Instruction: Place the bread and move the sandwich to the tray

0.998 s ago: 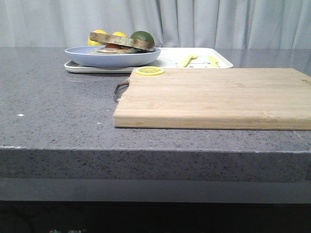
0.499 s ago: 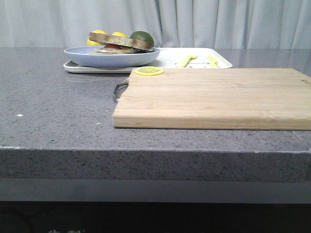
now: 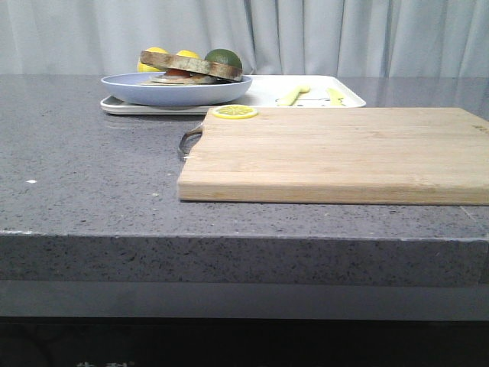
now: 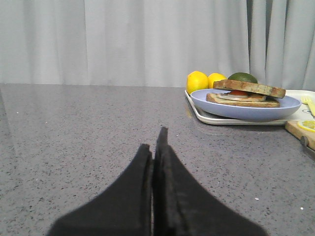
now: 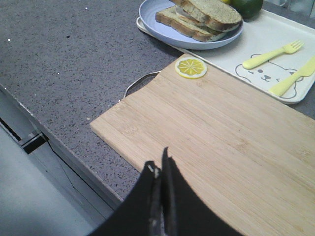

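Note:
The sandwich [image 3: 191,67] lies on the pale blue plate [image 3: 176,93], which rests on the left end of the white tray [image 3: 263,95] at the back of the counter. Its top bread slice [image 5: 214,11] sits tilted over the tomato filling and the lower slice. The sandwich also shows in the left wrist view [image 4: 246,93]. My left gripper [image 4: 155,145] is shut and empty, low over the bare counter, well short of the plate [image 4: 246,111]. My right gripper [image 5: 160,167] is shut and empty above the near edge of the cutting board. Neither gripper shows in the front view.
A light wooden cutting board [image 3: 336,153] with a metal handle lies in front of the tray, a lemon slice [image 3: 234,112] on its far left corner. A yellow fork [image 5: 270,55] and knife [image 5: 295,76] lie on the tray. Two lemons [image 4: 197,81] and a lime [image 4: 242,77] sit behind the plate.

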`<state>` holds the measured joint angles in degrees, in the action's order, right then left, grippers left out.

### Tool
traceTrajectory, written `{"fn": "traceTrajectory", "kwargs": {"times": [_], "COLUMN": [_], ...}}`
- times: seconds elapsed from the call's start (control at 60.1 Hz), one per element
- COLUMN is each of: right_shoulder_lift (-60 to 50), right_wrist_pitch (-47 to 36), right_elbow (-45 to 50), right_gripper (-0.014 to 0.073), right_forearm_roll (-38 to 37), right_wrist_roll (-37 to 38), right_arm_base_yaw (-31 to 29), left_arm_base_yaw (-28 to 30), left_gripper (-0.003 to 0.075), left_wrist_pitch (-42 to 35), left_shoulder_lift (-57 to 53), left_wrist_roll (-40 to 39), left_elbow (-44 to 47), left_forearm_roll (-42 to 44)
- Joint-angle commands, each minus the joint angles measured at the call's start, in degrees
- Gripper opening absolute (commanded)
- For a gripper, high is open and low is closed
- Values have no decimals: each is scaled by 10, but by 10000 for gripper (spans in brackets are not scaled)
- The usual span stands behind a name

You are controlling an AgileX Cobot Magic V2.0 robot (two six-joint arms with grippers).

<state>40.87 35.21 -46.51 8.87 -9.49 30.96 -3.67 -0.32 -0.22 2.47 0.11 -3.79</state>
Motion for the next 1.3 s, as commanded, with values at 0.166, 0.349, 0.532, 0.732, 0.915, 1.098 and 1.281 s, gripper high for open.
{"fn": "traceTrajectory", "kwargs": {"times": [0.166, 0.349, 0.532, 0.732, 0.915, 1.098, 1.281], "right_shoulder_lift": [1, 1, -40, -136, -269, -361, -420], "right_wrist_pitch": [-47, -47, -62, -161, -263, -342, -400], "right_elbow": [-15, -15, 22, 131, 265, 386, 469], "right_gripper": [-68, -68, -68, -68, -68, -68, -68], "right_forearm_roll": [0, 0, -6, -7, -17, -17, -17], "right_wrist_roll": [-1, -1, -1, -1, -15, -15, -15], "right_arm_base_yaw": [1, 1, -48, -168, -250, -291, -303], "left_arm_base_yaw": [-4, -4, -4, -4, -4, -4, -4], "left_gripper": [-17, -17, -17, -17, -17, -17, -17], "left_wrist_pitch": [-43, -43, -43, -43, -43, -43, -43], "left_shoulder_lift": [-11, -11, -11, -11, -11, -11, -11], "left_wrist_roll": [-6, -6, -6, -6, -6, -6, -6], "left_elbow": [2, 2, 2, 2, 2, 2, 2], "left_forearm_roll": [-5, -5, -5, -5, -5, -5, -5]}}
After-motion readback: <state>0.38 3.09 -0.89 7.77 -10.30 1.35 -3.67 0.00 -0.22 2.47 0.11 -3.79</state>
